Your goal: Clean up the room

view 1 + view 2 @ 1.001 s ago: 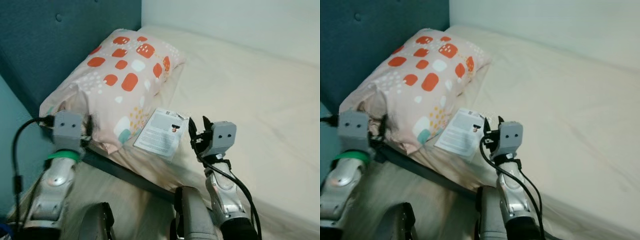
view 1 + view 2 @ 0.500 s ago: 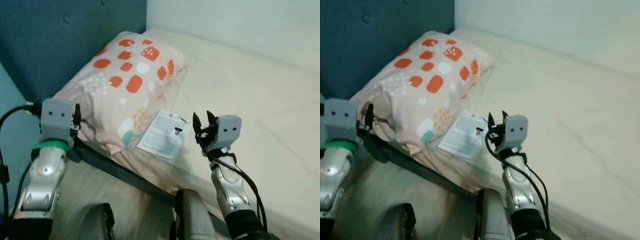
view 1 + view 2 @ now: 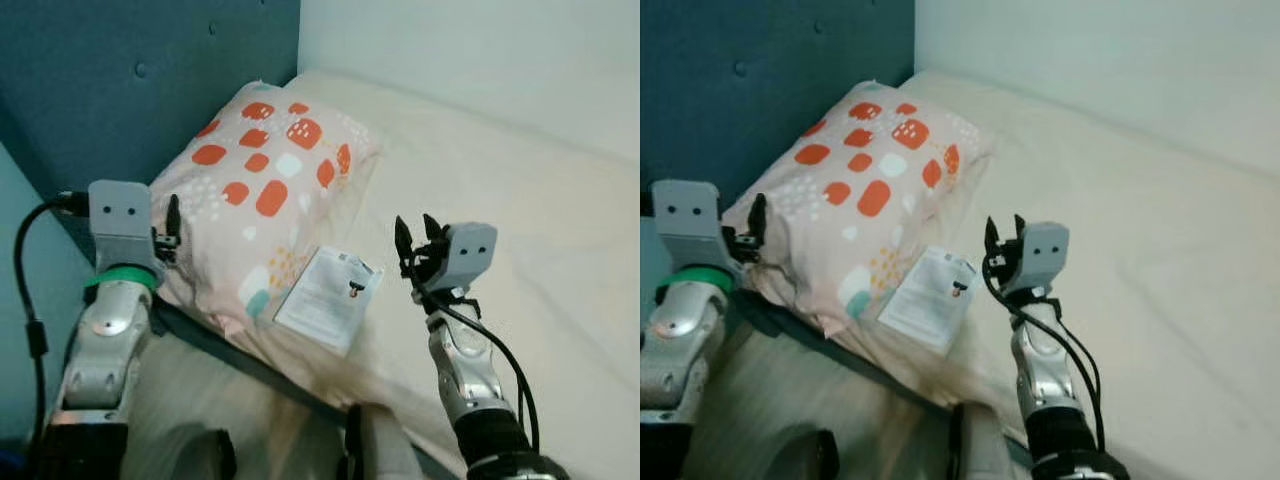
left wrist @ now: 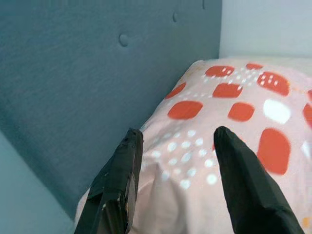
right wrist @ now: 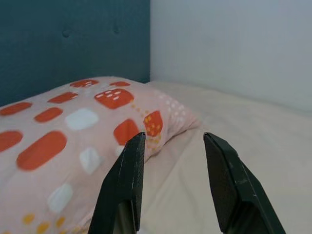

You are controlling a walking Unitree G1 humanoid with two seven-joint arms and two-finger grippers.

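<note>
A pink pillow (image 3: 262, 190) with orange and white patches lies on the cream bed (image 3: 520, 200) against the blue headboard (image 3: 120, 80). A white printed leaflet (image 3: 328, 286) rests beside the pillow's near corner. My left gripper (image 3: 172, 228) hovers open at the pillow's near left end, its fingers (image 4: 122, 180) spread just above the fabric. My right gripper (image 3: 415, 245) is raised open over the mattress, right of the leaflet, empty. The right wrist view looks across the pillow (image 5: 73, 131) past the two fingers (image 5: 124, 185).
A white wall (image 3: 480, 50) runs behind the bed. The dark bed frame edge (image 3: 240, 360) crosses below the pillow, with pale wooden floor (image 3: 750, 400) beneath. A black cable (image 3: 30, 300) loops beside my left arm.
The camera has shifted, pushing the scene right and down. Both arms have risen; the left gripper has come off the pillow's edge and now hovers above it.
</note>
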